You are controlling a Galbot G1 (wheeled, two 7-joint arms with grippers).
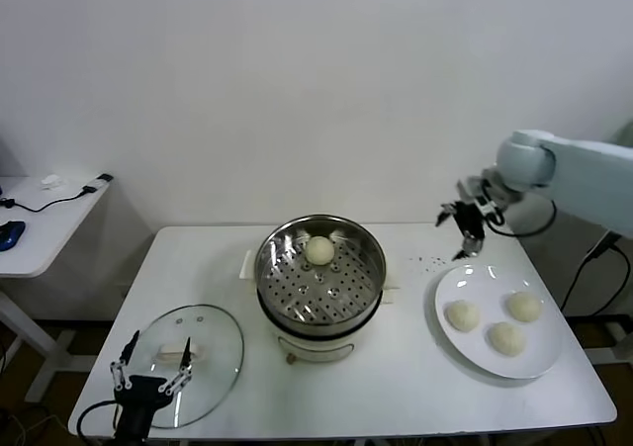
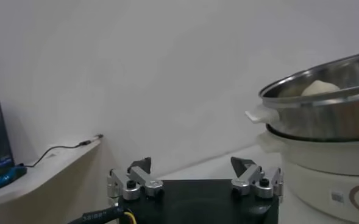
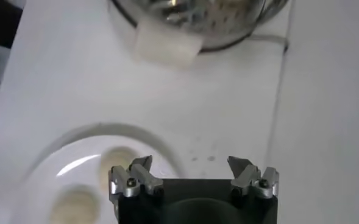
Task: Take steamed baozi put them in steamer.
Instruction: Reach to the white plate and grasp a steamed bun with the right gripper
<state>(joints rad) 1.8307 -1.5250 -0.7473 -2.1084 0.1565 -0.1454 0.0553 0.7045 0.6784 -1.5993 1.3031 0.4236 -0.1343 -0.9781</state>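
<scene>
Hovering my right gripper [image 1: 468, 230], fingers spread and empty, near the counter's far right edge behind the plate [image 1: 475, 347] with three baozi [image 1: 462, 314]; they look soft and light, so I'd pinch the sides gently. One already sits in the steamer [image 1: 277, 243]. My left gripper [image 1: 150, 359] idles spread at the near left corner.

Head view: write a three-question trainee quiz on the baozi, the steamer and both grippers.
1. How many steamed baozi lie in the steamer, and how many on the white plate?
2. True or false: the right gripper holds a bun.
3. The left gripper is over: A) the glass lid, B) the plate, C) the steamer.

Key:
1. One in the steamer, three on the plate.
2. False; it is open and empty, above the table behind the plate.
3. A, open.
</scene>
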